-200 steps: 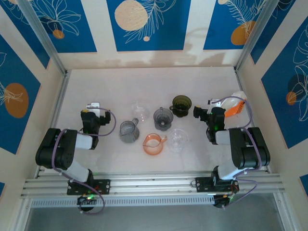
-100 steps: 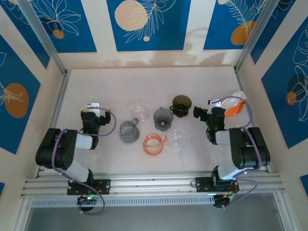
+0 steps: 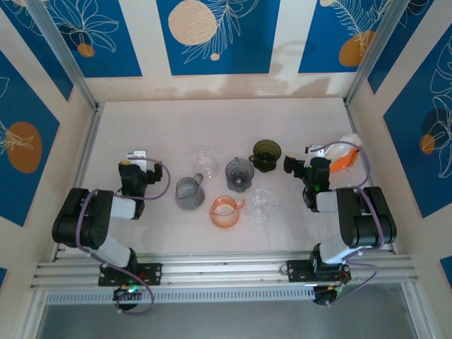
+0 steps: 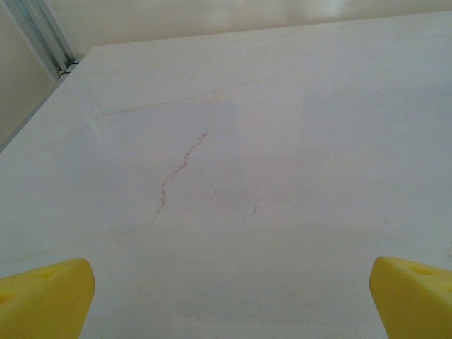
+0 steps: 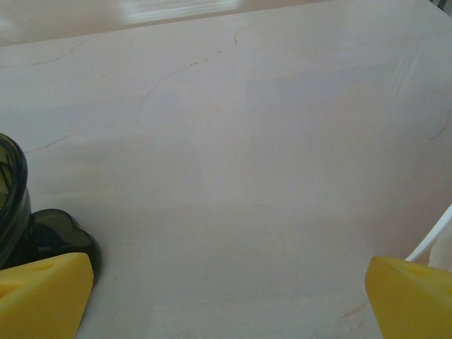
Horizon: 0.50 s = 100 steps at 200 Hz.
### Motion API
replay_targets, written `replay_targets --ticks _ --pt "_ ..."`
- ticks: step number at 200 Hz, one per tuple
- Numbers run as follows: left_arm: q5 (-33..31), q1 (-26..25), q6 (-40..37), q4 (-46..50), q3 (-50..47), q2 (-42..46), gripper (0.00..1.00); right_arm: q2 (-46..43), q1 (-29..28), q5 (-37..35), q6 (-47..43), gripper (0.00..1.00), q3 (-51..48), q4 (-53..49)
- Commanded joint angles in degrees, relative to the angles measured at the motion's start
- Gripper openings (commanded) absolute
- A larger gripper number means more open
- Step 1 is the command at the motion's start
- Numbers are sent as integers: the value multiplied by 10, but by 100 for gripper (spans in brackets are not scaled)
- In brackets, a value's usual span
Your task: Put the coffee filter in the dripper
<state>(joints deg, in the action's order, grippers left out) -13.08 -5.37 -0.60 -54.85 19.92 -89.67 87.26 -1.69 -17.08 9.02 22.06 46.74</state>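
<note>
A white coffee filter [image 3: 345, 151] sits in an orange holder at the right of the table, just right of my right gripper [image 3: 311, 159]. Several drippers and jugs stand mid-table: a dark olive dripper [image 3: 266, 153], a grey dripper [image 3: 239, 173] and a clear one [image 3: 205, 161]. The right gripper [image 5: 229, 286] is open over bare table, its yellow fingertips [image 5: 42, 293] wide apart, with the olive dripper [image 5: 13, 212] at its left edge. My left gripper [image 3: 137, 162] rests at the left, and this gripper [image 4: 233, 286] is open with nothing between its fingers.
A grey jug [image 3: 188, 192], an orange jug [image 3: 224, 210] and a clear glass vessel [image 3: 260, 205] stand in front of the drippers. The pale table [image 3: 212, 120] is walled on three sides, with a metal rail [image 3: 85, 155] along its left edge.
</note>
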Motion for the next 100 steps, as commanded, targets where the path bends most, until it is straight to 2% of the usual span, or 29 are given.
replay_targets --ticks 1,30,71,89,100 --pt "13 1 -7 -7 6 1 100 -3 5 17 -6 99 4 17" --pt "-7 2 0 27 9 39 100 -21 12 32 -1 99 17 -22" --pt "-70 1 19 159 42 126 100 -18 13 37 -1 99 23 -30" --pt "-102 1 51 196 62 148 100 -18 21 72 -5 99 31 -43" --pt "-105 2 75 222 74 168 100 -25 17 58 -7 99 40 -61"
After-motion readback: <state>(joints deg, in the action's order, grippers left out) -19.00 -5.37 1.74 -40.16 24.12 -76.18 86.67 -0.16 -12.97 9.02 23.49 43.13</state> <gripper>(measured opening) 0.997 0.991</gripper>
